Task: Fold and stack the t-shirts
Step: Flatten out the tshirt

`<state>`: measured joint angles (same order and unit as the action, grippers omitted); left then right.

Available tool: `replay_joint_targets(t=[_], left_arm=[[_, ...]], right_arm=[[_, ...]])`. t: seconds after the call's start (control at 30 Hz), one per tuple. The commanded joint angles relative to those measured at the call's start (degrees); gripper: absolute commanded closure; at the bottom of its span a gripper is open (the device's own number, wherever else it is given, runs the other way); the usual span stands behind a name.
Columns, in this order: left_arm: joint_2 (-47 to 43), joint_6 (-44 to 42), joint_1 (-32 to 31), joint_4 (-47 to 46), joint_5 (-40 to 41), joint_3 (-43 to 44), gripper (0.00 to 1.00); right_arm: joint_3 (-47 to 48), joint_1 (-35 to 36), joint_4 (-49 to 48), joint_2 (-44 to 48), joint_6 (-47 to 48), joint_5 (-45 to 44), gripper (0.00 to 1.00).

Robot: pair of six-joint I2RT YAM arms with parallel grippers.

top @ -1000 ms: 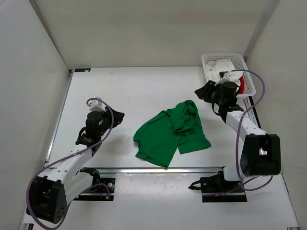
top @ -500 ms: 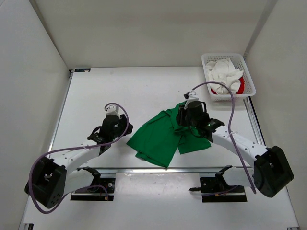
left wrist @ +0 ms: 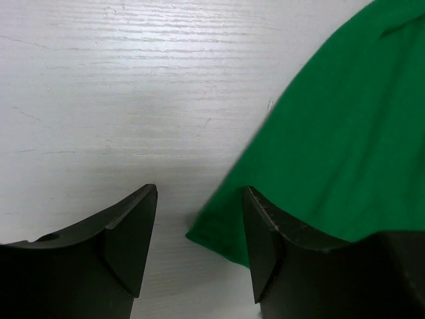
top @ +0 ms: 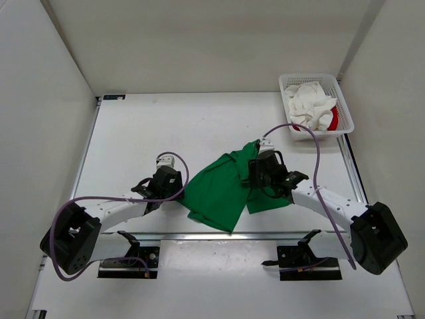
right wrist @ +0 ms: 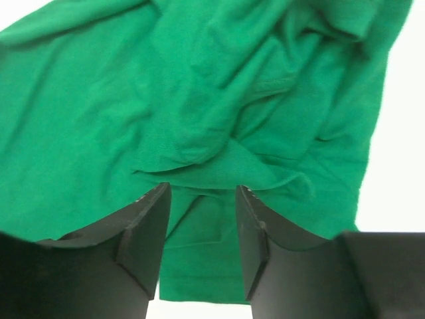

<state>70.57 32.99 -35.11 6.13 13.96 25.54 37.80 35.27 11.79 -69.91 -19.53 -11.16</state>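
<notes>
You are right at the start of the job: nothing is folded and nothing is stacked. The bright green cloth t-shirt [top: 226, 193] lies rumpled on the white table [top: 146, 126], between your two claws.

The left claw [left wrist: 199, 199] has its jaws apart and grips nothing. The shirt's edge and one corner lie just ahead of it, running under the finger [left wrist: 265, 232] on the shirt side, with bare table under the other. The right claw [right wrist: 201, 199] is also spread and empty. It hangs directly over the creased middle of the shirt, with cloth ahead of both fingers. I cannot tell whether its tips touch the fabric.

Well beyond the right claw, towards the far corner, the white plastic mesh basket [top: 345, 106] holds a bunched white cloth t-shirt [top: 309, 103] and a red cloth t-shirt [top: 333, 118] that shows only at the side.

The green shirt looks limp and thin. It is doubled over on the right claw's side, with ridges of wrinkles through the middle and a smoother flap towards the left claw. You will probably need to flatten it before folding it, and then take the two in the basket.
</notes>
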Motion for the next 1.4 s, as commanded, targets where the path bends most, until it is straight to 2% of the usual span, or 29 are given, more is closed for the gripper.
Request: replay_joint_targets(t=[0.0, 0.13, 0.23, 0.47, 0.57, 0.83, 1.17, 1.37], left_arm=[[-2.35, 0.23, 0.39, 0.2, 2.39, -0.22, 0.34], [-2.54, 0.32, 1.54, 1.07, 1.42, -0.32, 0.32], [-1.93, 0.58, 1.36, 0.64, 0.64, -0.23, 0.35], [-1.49, 0.67, 1.19, 0.38, -0.42, -0.31, 0.39], [-1.92, 0.84, 1.72, -0.15, -1.56, -1.01, 0.4], [-1.92, 1.02, 2.68, -0.77, -3.84, -1.19, 0.41], [-1.75, 1.28, 3.47, -1.56, -4.73, -1.46, 0.44], [-2.18, 1.2, 2.86, -0.95, -4.29, -1.28, 0.45]], right_arm=[[-0.26, 0.85, -0.8, 0.91, 1.16, -8.08, 0.57], [-3.51, -4.4, -4.05, 4.68, -1.3, -3.53, 0.54], [-5.54, -10.11, -7.13, 5.66, -2.26, 0.43, 0.54], [-13.27, -23.65, -20.57, 4.87, -4.82, 19.22, 0.58], [-15.56, -25.85, -26.2, 3.99, -5.17, 25.21, 0.58], [-18.73, -26.21, -33.58, 3.64, -5.34, 30.57, 0.58], [-19.52, -26.83, -36.05, 1.36, -7.19, 34.88, 0.59], [-19.17, -26.04, -34.12, 1.27, -6.84, 32.17, 0.67]])
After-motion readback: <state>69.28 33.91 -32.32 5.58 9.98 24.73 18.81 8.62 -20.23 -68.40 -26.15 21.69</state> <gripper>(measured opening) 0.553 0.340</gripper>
